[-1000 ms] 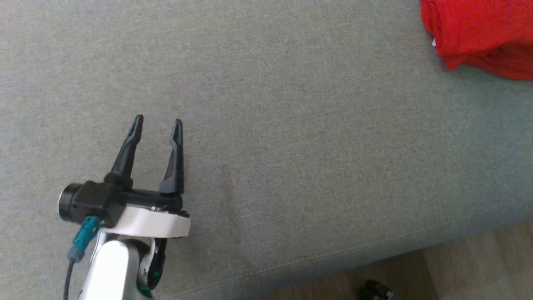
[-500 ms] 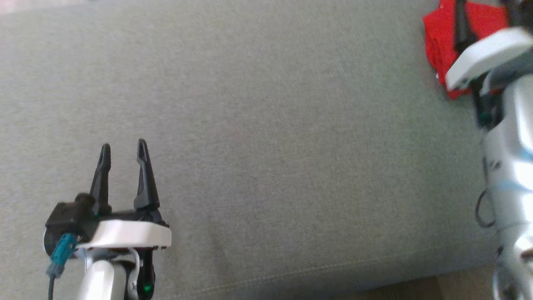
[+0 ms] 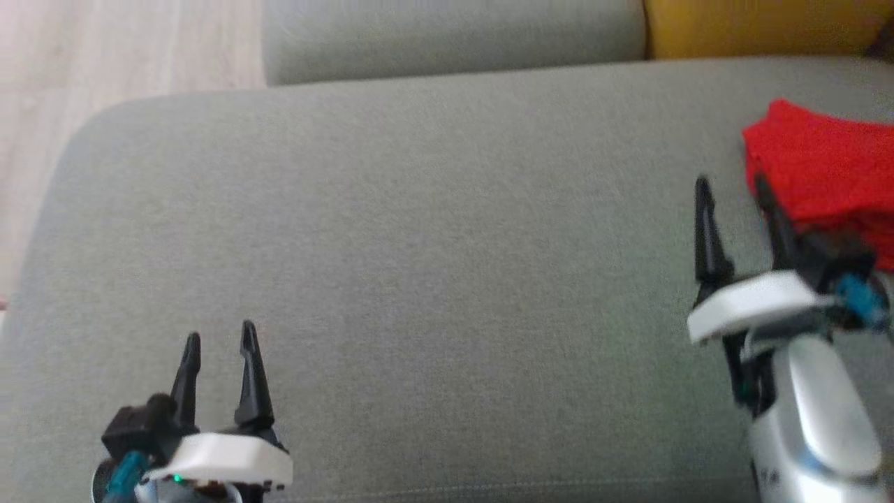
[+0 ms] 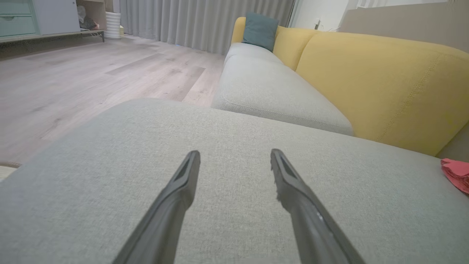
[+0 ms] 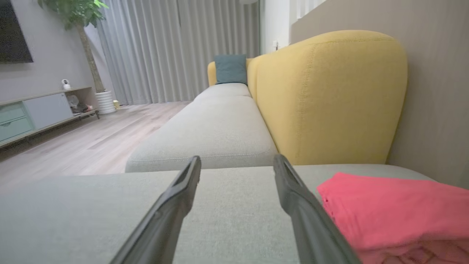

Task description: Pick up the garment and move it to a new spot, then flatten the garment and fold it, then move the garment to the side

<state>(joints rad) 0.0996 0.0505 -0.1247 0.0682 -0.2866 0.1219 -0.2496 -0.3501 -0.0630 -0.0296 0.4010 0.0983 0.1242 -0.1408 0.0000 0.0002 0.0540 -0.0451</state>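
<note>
Two grippers hang over the grey seat cushion (image 3: 433, 244), and both stand with fingers wide apart, nothing between them. Down at the lower left of the head view, the left gripper (image 3: 220, 334) points up the frame, bare grey fabric all round it. Over at the right side, the right gripper (image 3: 730, 183) points up too, and its right-hand finger overlaps the lower left edge of the red garment (image 3: 824, 161) in that view; whether it touches the cloth I cannot tell. The garment lies in a bunched, layered heap on the cushion at the far right of the frame, running off the edge.

In the right wrist view, red cloth takes the lower right corner, just beside the right-hand finger, with layers showing along its near side. Behind it rises the yellow backrest (image 5: 329, 95), with a teal pillow (image 5: 230, 69) far along the sofa. In the left wrist view, the garment is a small red patch at the right edge, well apart from the parted fingers. Pale wood floor (image 3: 105, 49) shows at the upper left of the head view.
</note>
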